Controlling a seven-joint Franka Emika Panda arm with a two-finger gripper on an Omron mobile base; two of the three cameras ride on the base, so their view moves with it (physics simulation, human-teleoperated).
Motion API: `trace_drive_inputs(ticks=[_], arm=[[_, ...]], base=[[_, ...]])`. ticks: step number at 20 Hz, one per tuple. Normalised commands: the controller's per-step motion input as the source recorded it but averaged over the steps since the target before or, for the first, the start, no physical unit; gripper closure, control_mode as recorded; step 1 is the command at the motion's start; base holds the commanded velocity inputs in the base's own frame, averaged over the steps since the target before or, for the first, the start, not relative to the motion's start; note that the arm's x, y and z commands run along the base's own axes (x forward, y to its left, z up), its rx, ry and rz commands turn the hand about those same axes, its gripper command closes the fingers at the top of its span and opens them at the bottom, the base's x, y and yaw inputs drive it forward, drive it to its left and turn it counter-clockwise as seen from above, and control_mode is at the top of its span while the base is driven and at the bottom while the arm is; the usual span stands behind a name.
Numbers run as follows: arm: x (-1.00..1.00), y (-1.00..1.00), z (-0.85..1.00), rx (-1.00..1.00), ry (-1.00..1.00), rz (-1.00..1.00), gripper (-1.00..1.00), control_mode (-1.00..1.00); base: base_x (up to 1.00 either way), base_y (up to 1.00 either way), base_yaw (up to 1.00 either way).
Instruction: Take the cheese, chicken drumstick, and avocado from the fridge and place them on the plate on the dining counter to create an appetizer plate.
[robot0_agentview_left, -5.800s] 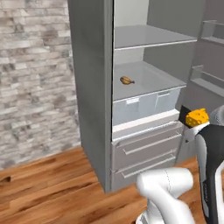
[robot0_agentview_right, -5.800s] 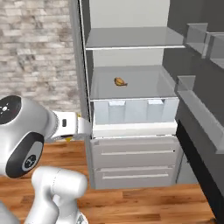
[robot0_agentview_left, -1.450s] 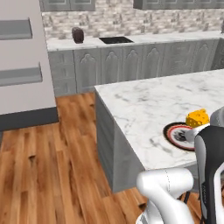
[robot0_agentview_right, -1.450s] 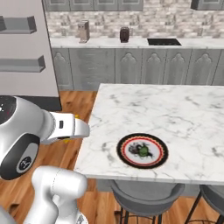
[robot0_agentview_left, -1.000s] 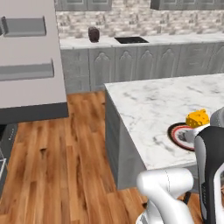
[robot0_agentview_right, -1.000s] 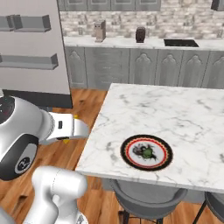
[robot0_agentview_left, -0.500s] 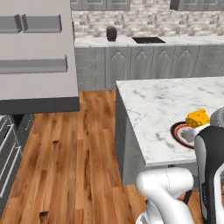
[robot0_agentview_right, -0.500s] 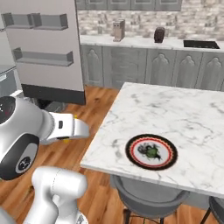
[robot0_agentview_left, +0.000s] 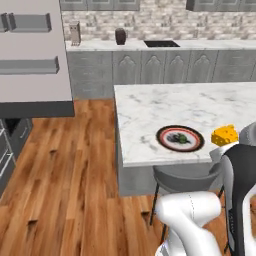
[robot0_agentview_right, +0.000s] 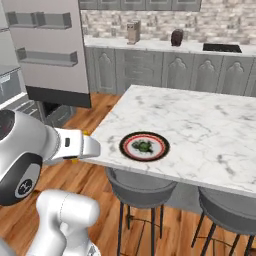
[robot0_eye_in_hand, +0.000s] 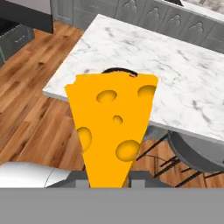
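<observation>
1. At the far left stands the fridge, its grey door open and carrying grey shelf bins; dark drawers show low beside it.
2. A warm wooden plank floor runs from the fridge to the island.
3. Along the back wall runs a grey cabinet counter under a pale stone backsplash. On it stand a small light-coloured appliance, a dark jar and, further right, a black flat cooktop.
4. The dining counter is a large island with a white, grey-veined marble top on a grey base. Two grey stools are tucked under its near edge.
5. The plate lies flat on the marble near the island's front edge: black outer rim, red ring, white centre with a dark pattern, and the green avocado lying on it.
6. The cheese is a bright yellow-orange wedge with round holes, broad end up and narrow end down between the fingers in the hand view. In the left base view it is held in the air just right of the plate, not resting on it.
7. The gripper has its fingers clamped on the narrow end of the wedge.
</observation>
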Motion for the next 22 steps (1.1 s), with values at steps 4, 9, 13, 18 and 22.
trace_drive_inputs(ticks=[4,9,13,18,22], arm=[[0.00,0.00,0.00,0.00,0.00,0.00,1.00,1.00],[0.00,0.00,0.00,0.00,0.00,0.00,1.00,1.00],[0.00,0.00,0.00,0.00,0.00,0.00,1.00,1.00],[0.00,0.00,0.00,0.00,0.00,0.00,1.00,1.00],[0.43,0.39,-0.21,0.00,0.01,-0.01,1.00,-1.00]], base=[[0.10,-1.00,0.00],[0.70,-0.39,-0.01],[0.39,0.02,0.00],[0.12,0.21,-0.07],[0.00,0.00,0.00]])
